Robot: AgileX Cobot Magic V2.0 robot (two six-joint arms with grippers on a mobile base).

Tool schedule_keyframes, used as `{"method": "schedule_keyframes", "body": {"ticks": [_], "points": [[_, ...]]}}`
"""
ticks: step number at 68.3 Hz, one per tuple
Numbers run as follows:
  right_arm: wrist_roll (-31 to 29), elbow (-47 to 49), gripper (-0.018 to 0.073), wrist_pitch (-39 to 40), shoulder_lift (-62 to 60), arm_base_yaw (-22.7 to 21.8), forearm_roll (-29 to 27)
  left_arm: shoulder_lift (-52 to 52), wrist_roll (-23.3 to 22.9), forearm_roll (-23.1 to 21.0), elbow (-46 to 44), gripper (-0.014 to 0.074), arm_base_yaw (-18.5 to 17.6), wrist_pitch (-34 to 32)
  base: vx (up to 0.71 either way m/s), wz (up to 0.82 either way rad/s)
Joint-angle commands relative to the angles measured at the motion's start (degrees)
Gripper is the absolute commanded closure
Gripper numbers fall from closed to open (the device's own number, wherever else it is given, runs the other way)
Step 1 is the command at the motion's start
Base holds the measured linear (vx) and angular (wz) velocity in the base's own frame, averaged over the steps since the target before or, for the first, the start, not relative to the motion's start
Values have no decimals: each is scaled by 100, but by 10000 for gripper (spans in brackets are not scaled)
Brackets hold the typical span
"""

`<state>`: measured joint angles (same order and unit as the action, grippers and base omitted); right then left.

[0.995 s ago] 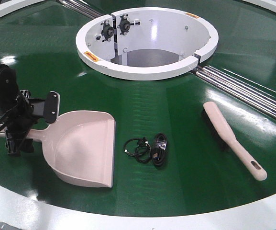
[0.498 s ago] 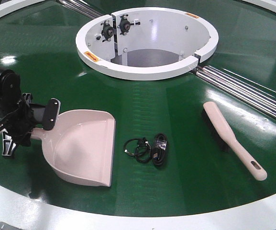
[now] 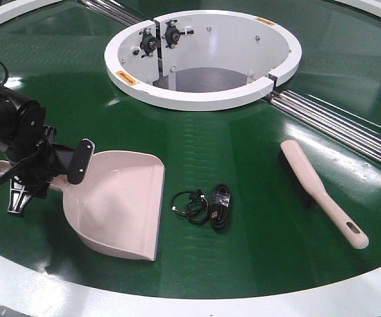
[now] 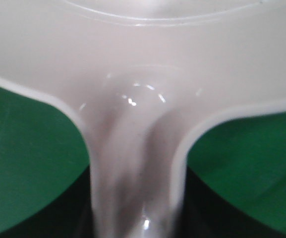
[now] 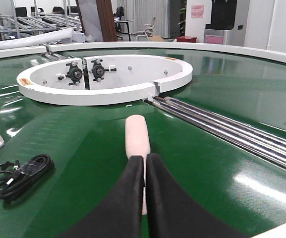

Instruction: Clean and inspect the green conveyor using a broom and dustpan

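Your left gripper (image 3: pixel 48 178): clamped on dustpan (image 3: pixel 121 205) handle, lower left of frame. Pan rests on green conveyor (image 3: pixel 243 152). Black cable (image 3: pixel 207 206) on belt just beside pan mouth, outside it. Your right gripper (image 5: pixel 145 157): fingers together, gripping nothing. Broom (image 3: pixel 315 188) on belt ahead of it, right of frame.

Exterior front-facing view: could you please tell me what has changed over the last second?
The left gripper, clamped on the dustpan handle, moved to the right, dragging the dustpan slightly toward the black cable. The broom and cable stayed put.
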<state>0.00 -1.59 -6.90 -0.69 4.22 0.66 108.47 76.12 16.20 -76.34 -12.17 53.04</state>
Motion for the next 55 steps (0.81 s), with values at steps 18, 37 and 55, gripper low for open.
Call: {"method": "schedule_keyframes", "body": {"ticks": [18, 37, 55], "points": [[0, -19, 568, 445, -56, -12, 35, -364, 168, -60, -141, 602, -124, 191, 0, 0], [0, -19, 568, 445, -56, -12, 35, -364, 168, -60, -141, 602, -124, 191, 0, 0], [0, -19, 568, 445, -56, -12, 35, -364, 168, -60, -141, 602, -124, 191, 0, 0]]}}
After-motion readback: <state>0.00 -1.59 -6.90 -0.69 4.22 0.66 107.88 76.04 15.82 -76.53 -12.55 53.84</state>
